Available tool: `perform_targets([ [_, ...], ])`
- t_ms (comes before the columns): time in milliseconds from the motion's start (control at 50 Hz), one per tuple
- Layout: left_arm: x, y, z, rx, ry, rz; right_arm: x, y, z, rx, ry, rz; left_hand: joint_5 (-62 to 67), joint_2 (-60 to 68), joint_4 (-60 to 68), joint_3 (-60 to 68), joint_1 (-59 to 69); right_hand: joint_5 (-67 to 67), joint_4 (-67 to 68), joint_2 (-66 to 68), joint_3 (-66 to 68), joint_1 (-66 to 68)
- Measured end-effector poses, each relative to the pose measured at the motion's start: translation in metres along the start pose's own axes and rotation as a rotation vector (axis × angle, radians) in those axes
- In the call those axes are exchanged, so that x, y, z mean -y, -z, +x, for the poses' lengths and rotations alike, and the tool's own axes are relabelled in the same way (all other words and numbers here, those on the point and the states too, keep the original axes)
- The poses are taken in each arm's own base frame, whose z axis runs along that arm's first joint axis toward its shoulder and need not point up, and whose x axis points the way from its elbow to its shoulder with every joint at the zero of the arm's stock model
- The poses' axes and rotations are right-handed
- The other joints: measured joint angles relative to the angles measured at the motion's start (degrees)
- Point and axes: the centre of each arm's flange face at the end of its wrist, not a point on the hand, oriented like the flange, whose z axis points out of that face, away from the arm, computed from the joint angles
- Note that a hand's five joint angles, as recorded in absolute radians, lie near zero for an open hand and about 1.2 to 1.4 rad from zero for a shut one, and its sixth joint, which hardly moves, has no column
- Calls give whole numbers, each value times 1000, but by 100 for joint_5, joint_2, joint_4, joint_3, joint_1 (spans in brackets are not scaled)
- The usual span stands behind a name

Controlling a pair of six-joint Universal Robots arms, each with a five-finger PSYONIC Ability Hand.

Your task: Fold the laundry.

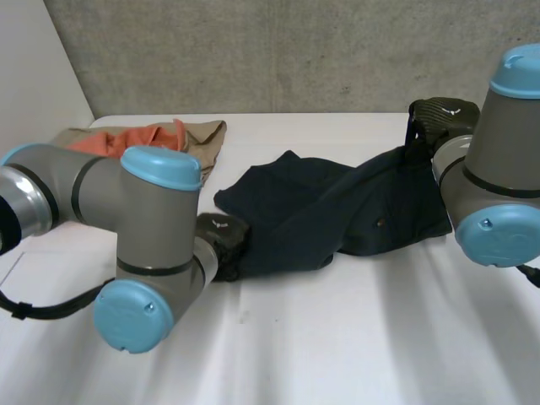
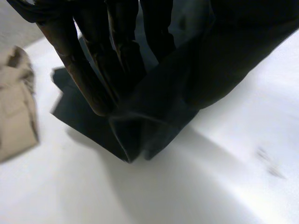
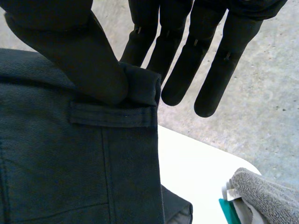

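A pair of dark navy trousers [image 1: 337,211] lies crumpled across the middle of the white table [image 1: 337,337]. My left hand [image 1: 221,234] is at the leg end nearest me. In the left wrist view its fingers [image 2: 98,60] reach into a fold of the trousers [image 2: 177,102], and the hem hangs just above the table. My right hand [image 1: 439,118] holds the waistband end raised at the far right. In the right wrist view its thumb [image 3: 84,56] pinches the waistband [image 3: 135,86] against the fingers, just above a belt loop [image 3: 112,114].
A beige garment [image 1: 202,139] and an orange one [image 1: 126,139] lie bunched at the back left; the beige cloth [image 2: 16,107] lies beside my left hand. A grey cloth [image 3: 261,196] with a white label lies below my right hand. A concrete wall stands behind the table.
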Motion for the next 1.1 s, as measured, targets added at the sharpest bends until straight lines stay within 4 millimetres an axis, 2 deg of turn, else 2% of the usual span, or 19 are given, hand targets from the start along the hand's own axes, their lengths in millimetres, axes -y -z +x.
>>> perform_targets([
  [60,12,1,-9,30,5,41,-1,7,0,31,55,-38,305,384,404,396,59,10,0,0,0,0],
  [140,37,19,-27,56,12,120,-2,24,-2,107,196,-107,305,395,416,410,59,10,0,0,0,0],
  [160,50,34,-37,65,11,168,-2,32,-2,142,262,-128,305,395,416,410,59,10,0,0,0,0],
  [180,54,37,-39,68,10,180,-2,36,-2,155,289,-136,305,395,417,410,59,10,0,0,0,0],
  [240,83,78,-59,88,-8,295,2,59,3,229,462,-156,305,396,417,410,59,23,0,0,0,0],
  [300,101,120,-70,93,-44,377,7,78,9,273,604,-150,305,404,418,410,59,25,0,0,0,0],
  [380,103,167,-69,47,-111,392,11,101,15,307,759,-128,305,404,418,410,59,23,0,0,0,0],
  [460,88,186,-57,-54,-172,312,10,115,18,324,834,-123,305,404,418,410,59,25,0,0,0,0],
  [580,66,177,-43,-162,-236,188,1,119,17,342,854,-154,305,405,419,410,59,26,0,0,0,0],
  [680,52,141,-40,-161,-275,111,-12,110,15,349,846,-203,305,404,419,410,59,25,0,0,0,0],
  [760,52,109,-43,-104,-293,117,-16,95,12,322,839,-203,305,405,419,410,59,26,0,0,0,0],
  [780,52,109,-43,-104,-293,117,-16,95,12,322,839,-203,305,405,419,410,59,26,0,0,0,0],
  [820,71,87,-51,-28,-302,208,-7,73,7,252,821,-129,305,419,421,438,59,27,0,0,0,0],
  [840,74,85,-52,-17,-303,226,-4,68,6,235,816,-109,305,420,421,438,59,27,0,0,0,0],
  [860,88,79,-56,17,-307,290,1,62,4,209,807,-79,305,424,421,438,59,26,0,0,0,0],
  [920,134,76,-70,111,-314,499,44,29,-1,35,706,146,305,425,423,438,59,26,3,0,0,0],
  [960,154,79,-76,151,-315,586,59,22,-1,-20,660,221,305,425,424,438,59,27,4,0,0,0],
  [1000,191,92,-89,233,-312,758,98,9,0,-137,525,411,305,425,441,439,59,26,6,0,0,0],
  [1100,248,128,-112,393,-242,1054,155,9,-1,-230,293,757,305,426,443,440,59,45,9,0,0,0],
])
